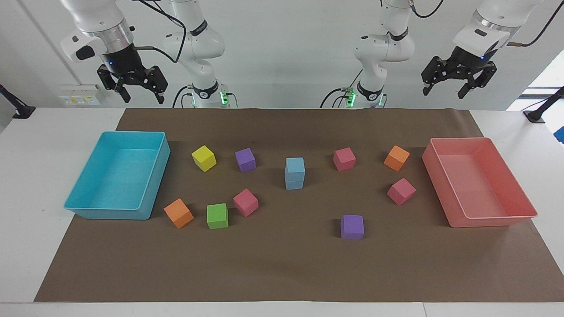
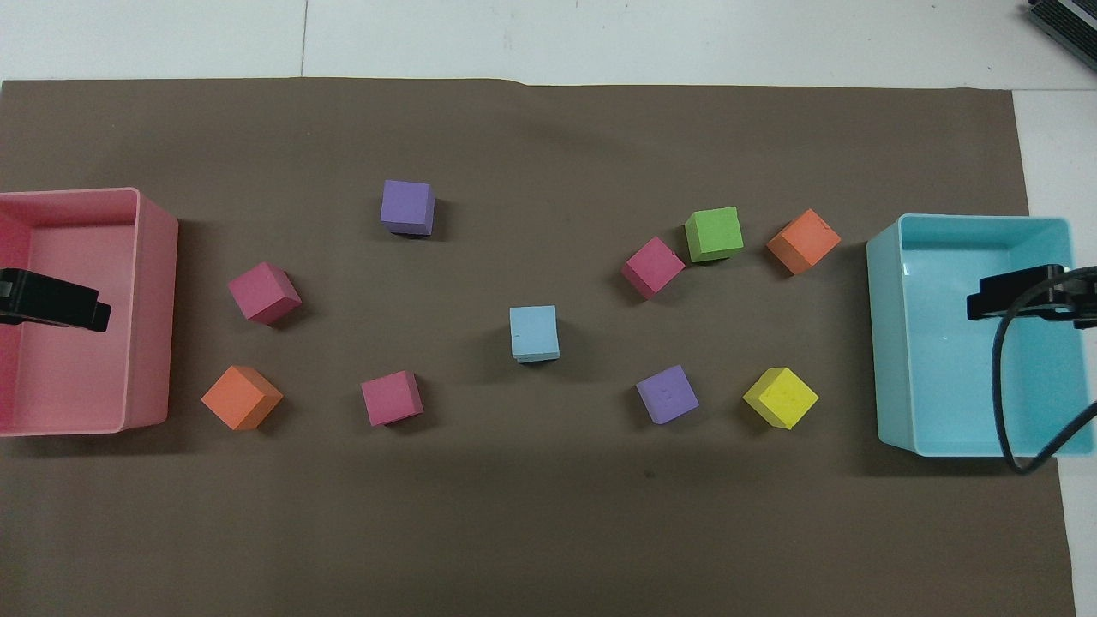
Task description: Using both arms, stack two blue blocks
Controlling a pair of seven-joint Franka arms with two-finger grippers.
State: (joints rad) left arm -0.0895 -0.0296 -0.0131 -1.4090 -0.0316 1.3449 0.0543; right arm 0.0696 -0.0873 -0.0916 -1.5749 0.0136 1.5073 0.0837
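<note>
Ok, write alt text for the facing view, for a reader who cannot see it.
Two blue blocks stand stacked mid-table on a brown mat among scattered coloured cubes, between a turquoise tray and a pink tray. The left claw and right claw hang open and empty above the table's ends.

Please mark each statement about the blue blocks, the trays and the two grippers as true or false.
1. One blue block sits on top of the other. True: the top blue block rests on the bottom blue block.
2. The right gripper holds a block. False: the right gripper is open, raised over the turquoise tray and holds nothing.
3. The pink tray contains a cube. False: the pink tray has nothing in it.
4. The left gripper is raised over the pink tray. True: the left gripper waits there, open.
5. The green cube touches the blue stack. False: the green cube lies apart, toward the right arm's end.
</note>
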